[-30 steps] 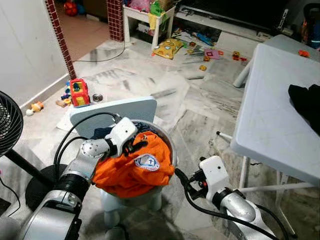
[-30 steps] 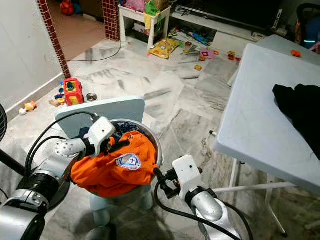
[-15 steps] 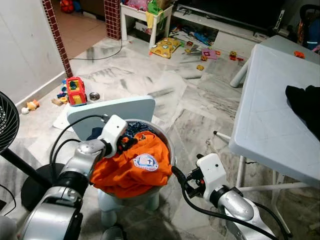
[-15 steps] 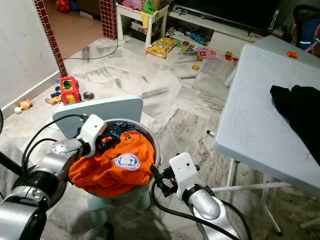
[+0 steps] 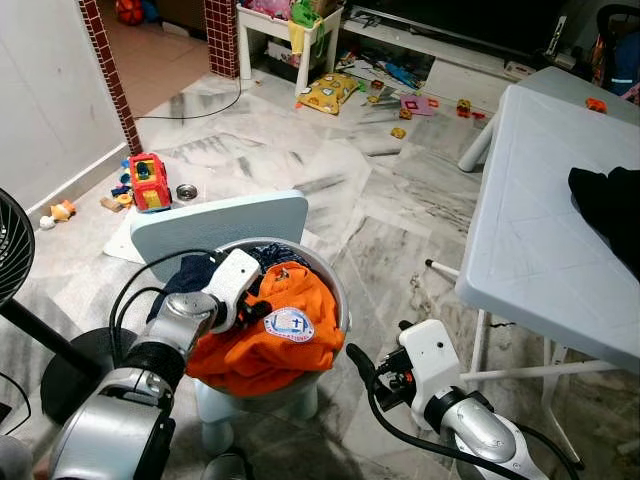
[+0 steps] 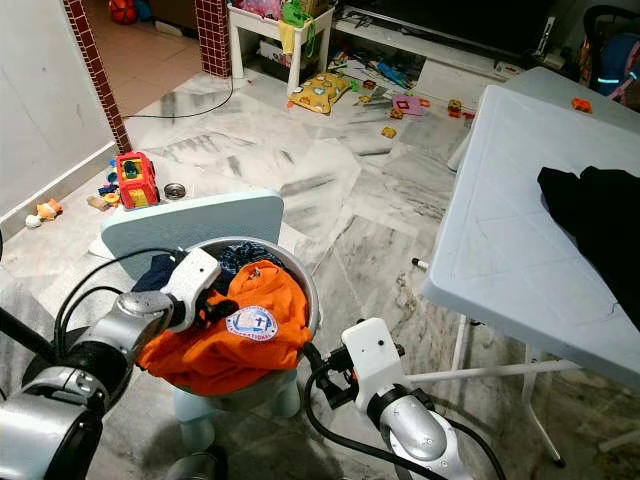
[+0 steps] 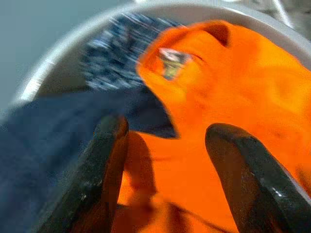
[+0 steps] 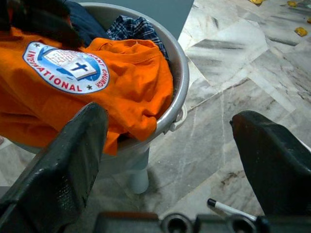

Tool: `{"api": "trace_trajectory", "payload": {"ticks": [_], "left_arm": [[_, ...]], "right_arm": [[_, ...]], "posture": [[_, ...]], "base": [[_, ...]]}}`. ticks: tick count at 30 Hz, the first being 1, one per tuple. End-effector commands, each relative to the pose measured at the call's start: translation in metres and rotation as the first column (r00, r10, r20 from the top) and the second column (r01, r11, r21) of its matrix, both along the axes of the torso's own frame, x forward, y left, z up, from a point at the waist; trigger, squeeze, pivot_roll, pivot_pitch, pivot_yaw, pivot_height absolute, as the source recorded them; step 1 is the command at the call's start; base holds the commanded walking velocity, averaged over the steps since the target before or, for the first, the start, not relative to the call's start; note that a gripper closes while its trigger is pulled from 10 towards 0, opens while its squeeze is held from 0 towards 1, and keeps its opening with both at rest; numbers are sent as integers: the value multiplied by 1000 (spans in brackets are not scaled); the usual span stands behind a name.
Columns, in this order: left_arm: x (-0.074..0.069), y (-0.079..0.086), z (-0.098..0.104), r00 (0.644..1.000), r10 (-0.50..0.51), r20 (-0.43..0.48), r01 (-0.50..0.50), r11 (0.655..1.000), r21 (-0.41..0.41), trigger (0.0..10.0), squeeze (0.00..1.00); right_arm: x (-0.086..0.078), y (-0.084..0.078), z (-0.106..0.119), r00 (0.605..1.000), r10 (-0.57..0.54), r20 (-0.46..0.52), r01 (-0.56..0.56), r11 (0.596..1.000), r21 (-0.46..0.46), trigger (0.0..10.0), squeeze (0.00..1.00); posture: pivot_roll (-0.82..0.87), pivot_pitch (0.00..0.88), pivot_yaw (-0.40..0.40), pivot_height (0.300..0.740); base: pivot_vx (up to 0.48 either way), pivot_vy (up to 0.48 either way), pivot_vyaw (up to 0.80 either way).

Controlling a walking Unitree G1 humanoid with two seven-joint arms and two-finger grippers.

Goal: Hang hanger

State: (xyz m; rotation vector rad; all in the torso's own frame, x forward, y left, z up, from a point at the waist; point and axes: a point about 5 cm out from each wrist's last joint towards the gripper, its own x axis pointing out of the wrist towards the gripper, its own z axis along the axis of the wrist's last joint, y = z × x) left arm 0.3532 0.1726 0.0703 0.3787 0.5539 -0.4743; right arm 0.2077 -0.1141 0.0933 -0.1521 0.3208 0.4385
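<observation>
An orange shirt (image 5: 285, 335) with a round badge lies on top of a grey laundry basin (image 5: 338, 290), over dark blue and checked clothes (image 8: 136, 28). The basin stands on a pale blue stool (image 5: 215, 220). My left gripper (image 5: 255, 308) rests on the shirt's left side; in the left wrist view the left gripper (image 7: 170, 160) is open, its fingers (image 7: 104, 160) spread on the orange cloth. My right gripper (image 5: 358, 362) hovers low, to the right of the basin, open with nothing in it. I see no hanger.
A white folding table (image 5: 530, 230) with a black garment (image 5: 605, 205) stands at the right, its legs close to my right arm. A black fan (image 5: 15, 250) is at the left. Toys (image 5: 148, 183) litter the marble floor beyond. A black-tipped white table leg shows near the floor.
The view has shifted a little. My left gripper has slid down and left across the orange shirt. The right gripper has kept its height beside the basin.
</observation>
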Motion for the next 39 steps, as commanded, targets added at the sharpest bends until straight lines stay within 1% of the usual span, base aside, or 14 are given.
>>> {"api": "trace_trajectory", "payload": {"ticks": [1, 3, 7, 9, 11, 13, 16, 18, 19, 23, 28, 32, 35, 39], "left_arm": [[8, 0, 11, 998, 21, 62, -22, 1000, 11, 10000, 0], [15, 3, 25, 985, 68, 157, -67, 998, -15, 10000, 0], [16, 6, 28, 980, 91, 176, -89, 996, -20, 10000, 0], [12, 13, 21, 985, 105, 138, -107, 994, 8, 10000, 0], [9, 16, 16, 989, 107, 106, -108, 994, 8, 10000, 0], [0, 12, 3, 999, 52, -16, -52, 999, -10, 10000, 0], [-4, 7, -5, 996, 35, -77, -40, 998, -55, 10000, 0], [-6, 5, -8, 995, 20, -100, -25, 998, -50, 10000, 0], [-10, 3, -13, 991, -2, -135, -5, 999, -54, 0, 0], [-16, 5, -20, 982, -20, -189, 11, 999, -51, 0, 0], [-20, 12, -23, 979, -17, -205, 8, 999, -43, 0, 0], [-20, 14, -22, 981, -9, -192, 0, 999, -44, 0, 0], [-19, 15, -20, 986, -21, -165, 16, 999, -37, 0, 0], [-16, 16, -16, 993, -4, -117, 0, 999, -36, 0, 0]], "right_arm": [[0, -4, 2, 1000, -15, 2, 15, 1000, -13, 10000, 0], [1, -4, 2, 1000, -14, 2, 14, 1000, -14, 10000, 0], [2, -2, 2, 1000, -10, 3, 11, 1000, -13, 10000, 0], [3, 0, 2, 1000, -4, 3, 4, 1000, -13, 10000, 0], [3, 1, 2, 1000, 2, 4, -2, 1000, -16, 10000, 0], [4, 0, 2, 1000, 5, 4, -5, 1000, -17, 10000, 0], [5, 0, 1, 1000, 9, 5, -9, 1000, -23, 10000, 0], [6, 0, 2, 1000, 9, 6, -9, 1000, -23, 10000, 0], [7, -1, 2, 1000, 9, 11, -9, 1000, -28, 10000, 0], [8, -4, 3, 1000, 5, 15, -5, 999, -36, 10000, 0], [8, -4, 1, 1000, 4, 12, -4, 999, -41, 10000, 0], [9, -3, 1, 1000, 10, 13, -10, 999, -41, 10000, 0], [11, -3, 2, 1000, 12, 14, -12, 999, -42, 10000, 0], [13, -4, 2, 1000, 11, 19, -11, 999, -45, 10000, 0]], "posture": [[13, 166, -106, 740], [18, 167, -106, 740], [22, 167, -107, 740], [28, 163, -110, 740], [29, 161, -111, 740], [34, 157, -113, 740], [33, 153, -112, 740], [30, 146, -109, 740], [26, 140, -106, 740], [27, 135, -103, 740], [35, 126, -106, 740], [41, 123, -109, 740], [43, 123, -111, 740], [42, 125, -110, 740]], "base": [[0, 0, 0], [0, 0, 0], [0, 0, 0], [0, 0, 0], [0, 0, 0], [0, 0, 0], [0, 0, 0], [0, 0, 0], [0, 0, 0], [0, 0, 0], [0, 0, 0], [0, 0, 0], [0, 0, 0], [0, 0, 0]]}}
